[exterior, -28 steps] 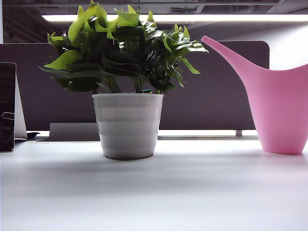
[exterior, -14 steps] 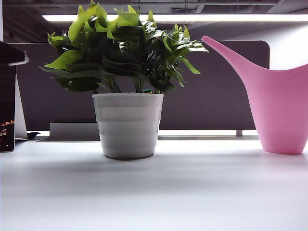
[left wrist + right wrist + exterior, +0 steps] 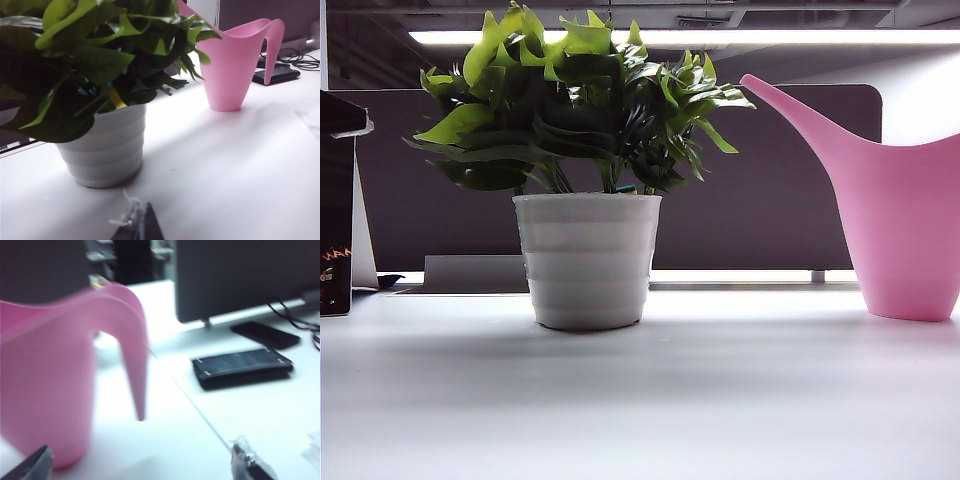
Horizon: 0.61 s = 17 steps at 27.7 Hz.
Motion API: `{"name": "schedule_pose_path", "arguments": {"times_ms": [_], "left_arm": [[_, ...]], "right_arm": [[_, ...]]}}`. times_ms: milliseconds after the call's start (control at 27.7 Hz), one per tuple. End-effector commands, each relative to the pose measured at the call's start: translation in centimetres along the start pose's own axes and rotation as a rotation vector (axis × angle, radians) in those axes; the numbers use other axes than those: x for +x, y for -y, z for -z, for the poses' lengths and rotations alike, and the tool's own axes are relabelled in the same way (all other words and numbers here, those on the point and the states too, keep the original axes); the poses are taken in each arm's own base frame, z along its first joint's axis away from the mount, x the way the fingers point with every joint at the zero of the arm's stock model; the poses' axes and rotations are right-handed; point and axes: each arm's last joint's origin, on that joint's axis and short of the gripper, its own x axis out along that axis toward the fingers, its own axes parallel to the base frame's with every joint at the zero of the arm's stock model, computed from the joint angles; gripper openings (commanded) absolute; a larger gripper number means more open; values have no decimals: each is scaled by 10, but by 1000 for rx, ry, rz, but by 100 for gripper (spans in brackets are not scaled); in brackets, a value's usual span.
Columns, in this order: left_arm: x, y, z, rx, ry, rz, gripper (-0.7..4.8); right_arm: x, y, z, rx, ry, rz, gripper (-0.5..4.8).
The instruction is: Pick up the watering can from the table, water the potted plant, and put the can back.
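Exterior view: worktop, wide, plain white-grey, matte, lit by a ceiling light strip; a dark partition panel runs along its far edge. Potted plant, bushy green leaves in a white ribbed pot, stands upright left of centre. Watering can, matte pink, stands upright at the right edge, well apart from the pot, its long spout rising toward the leaves. A dark object at the left border carries small orange lettering, too small to read. Part of the left gripper shows at the left border in this view. Left wrist view: the same pot close up, the can beyond it on the worktop with its curved handle turned away from the plant; a flat black device and cables lie behind the can. Left gripper shows only as a dark tip at the frame edge, near the pot; whether its jaws stand apart or together cannot be told, and nothing is seen held. Right wrist view, blurred: right gripper close beside the can on its handle side, jaws spread wide and holding nothing, one fingertip near the can's base. A black wallet-like case and a second dark flat item lie on the adjoining white surface below a dark screen. No readable brand or label anywhere.
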Motion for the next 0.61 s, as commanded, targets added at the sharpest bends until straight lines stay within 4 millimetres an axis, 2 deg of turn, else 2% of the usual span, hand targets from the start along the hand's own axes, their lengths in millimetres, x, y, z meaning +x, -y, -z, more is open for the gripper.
{"name": "schedule_pose_path", "arguments": {"times_ms": [36, 108, 253, 434, 615], "left_arm": [[0, 0, -1, 1, 12, 4, -5], [0, 0, -1, 1, 8, 5, -5], [0, 0, 0, 0, -3, 9, -5], [0, 0, 0, 0, -2, 13, -5], [0, 0, 0, 0, -2, 14, -5]], "right_arm": [[38, -3, -8, 8, 38, -39, 479], [65, -5, -5, 8, 42, -68, 479], [103, -14, 6, -2, -2, -70, 479], [131, -14, 14, -16, -16, -43, 479], [148, -13, 14, -32, -10, -27, 479]]}}
